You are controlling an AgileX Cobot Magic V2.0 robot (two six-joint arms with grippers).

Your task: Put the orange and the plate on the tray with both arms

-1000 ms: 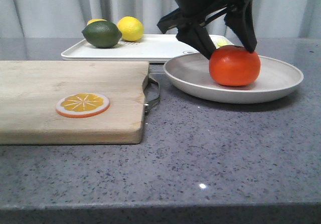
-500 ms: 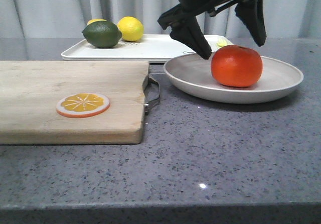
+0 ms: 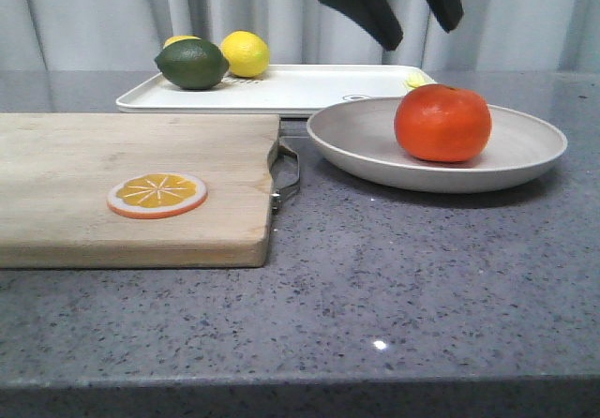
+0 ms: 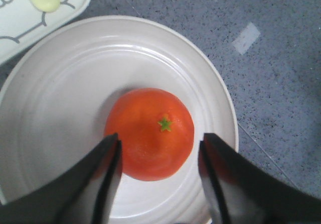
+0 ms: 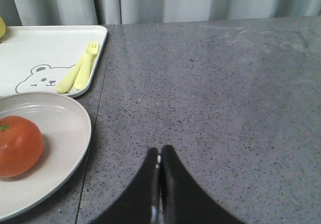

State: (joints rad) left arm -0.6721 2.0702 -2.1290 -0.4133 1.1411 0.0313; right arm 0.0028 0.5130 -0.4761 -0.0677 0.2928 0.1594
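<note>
Grey countertop: orange (image 3: 442, 123) on plate (image 3: 525, 160); left jaws wide above, right jaws closed.

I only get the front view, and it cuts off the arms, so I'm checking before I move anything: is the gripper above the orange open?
Observer: Yes. The left gripper is open, directly over the orange.
Operator: And the right one?
Observer: The right gripper is shut, over the counter beside the plate.
Operator: What's that yellow bit on the tray?
Observer: A yellow fork lying near the tray edge.
</note>
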